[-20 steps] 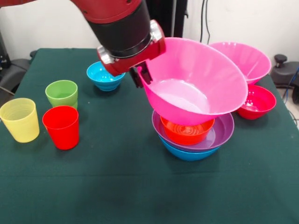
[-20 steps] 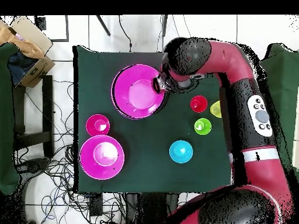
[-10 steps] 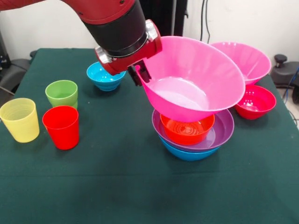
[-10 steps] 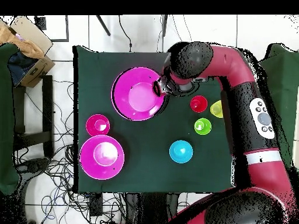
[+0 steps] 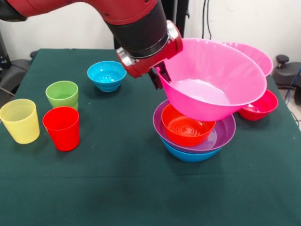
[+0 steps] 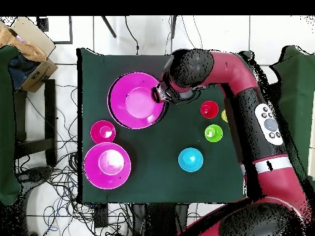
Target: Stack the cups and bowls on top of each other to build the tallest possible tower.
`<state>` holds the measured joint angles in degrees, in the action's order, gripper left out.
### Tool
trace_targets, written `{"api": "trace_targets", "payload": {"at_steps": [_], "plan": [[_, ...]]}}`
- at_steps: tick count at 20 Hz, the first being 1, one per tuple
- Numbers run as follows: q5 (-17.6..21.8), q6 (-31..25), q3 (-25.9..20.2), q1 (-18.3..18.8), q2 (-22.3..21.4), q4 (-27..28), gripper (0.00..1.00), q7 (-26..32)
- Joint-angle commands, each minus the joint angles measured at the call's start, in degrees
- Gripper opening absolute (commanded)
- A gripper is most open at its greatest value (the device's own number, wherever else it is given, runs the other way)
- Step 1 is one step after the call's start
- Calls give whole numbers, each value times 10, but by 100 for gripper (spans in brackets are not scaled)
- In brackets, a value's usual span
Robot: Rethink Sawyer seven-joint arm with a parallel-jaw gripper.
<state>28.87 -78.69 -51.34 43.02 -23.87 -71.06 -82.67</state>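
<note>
- Above the tower [image 5: 193, 136] in the front view, the gripper [image 5: 159, 77] holds the big pink bowl [image 5: 214, 80] clamped by its rim; within a second the bowl has swung off the pile's centre toward the crimson bowl [image 5: 257, 104], uncovering the orange bowl [image 5: 187, 129], and now hangs tilted and seemingly clear of it.
- Beneath it the orange bowl sits nested in the purple bowl [image 5: 223, 132], which rests in the blue bowl [image 5: 188, 155]. Behind the carried bowl the second pink bowl [image 5: 256, 54] shows only part of its rim. Away from the tower on the arm's side stand the cyan bowl [image 5: 106, 75], green cup [image 5: 62, 94], red cup [image 5: 61, 127] and yellow cup [image 5: 19, 120], all untouched.
- Over the table in the overhead view, the big pink bowl [image 6: 136, 100] hides the tower entirely, the gripper [image 6: 160, 93] at its rim on the side facing the red cup [image 6: 209, 110].
- The shift suggests the placement is being redone, so the tower gains no height yet.
</note>
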Motion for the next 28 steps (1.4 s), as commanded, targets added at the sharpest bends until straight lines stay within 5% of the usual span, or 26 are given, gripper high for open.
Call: {"api": "trace_targets", "payload": {"at_steps": [1, 16, 28], "plan": [[1, 70, -23, 16, 36, -61, 0, 158], [29, 132, -74, 69, 75, -83, 0, 258], [42, 120, -71, 61, 65, -65, 0, 276]]}}
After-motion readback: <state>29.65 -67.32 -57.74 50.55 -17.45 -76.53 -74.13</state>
